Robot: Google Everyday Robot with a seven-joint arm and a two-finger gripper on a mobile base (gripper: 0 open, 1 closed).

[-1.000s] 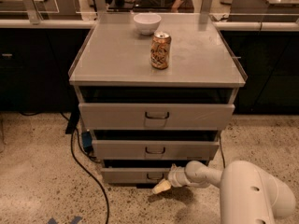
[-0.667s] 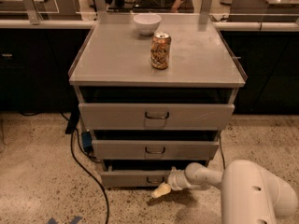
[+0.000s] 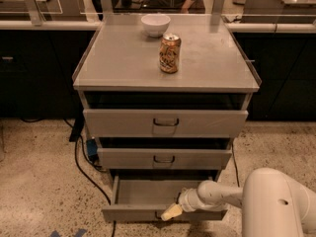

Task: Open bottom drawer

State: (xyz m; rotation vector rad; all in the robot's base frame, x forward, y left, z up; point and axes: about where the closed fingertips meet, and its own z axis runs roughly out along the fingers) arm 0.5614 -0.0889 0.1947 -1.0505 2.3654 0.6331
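The bottom drawer [image 3: 132, 214] is the lowest of three grey drawers in the metal cabinet. It stands pulled out toward me, and its plain grey tray [image 3: 148, 191] shows behind the thin front. My gripper [image 3: 172, 212] reaches in from the right on a white arm [image 3: 222, 195]. Its pale tip sits at the middle of the drawer front, right where the small dark handle is, and covers most of the handle.
The middle drawer [image 3: 164, 158] and the top drawer [image 3: 165, 122] stand slightly out above. A soda can [image 3: 170, 53] and a white bowl [image 3: 155, 24] sit on the cabinet top [image 3: 113, 63]. A black cable [image 3: 85, 174] runs over the speckled floor at the left. Dark counters stand behind.
The bottom drawer has slid out toward me, so its tray now shows. My gripper moved back with the drawer front.
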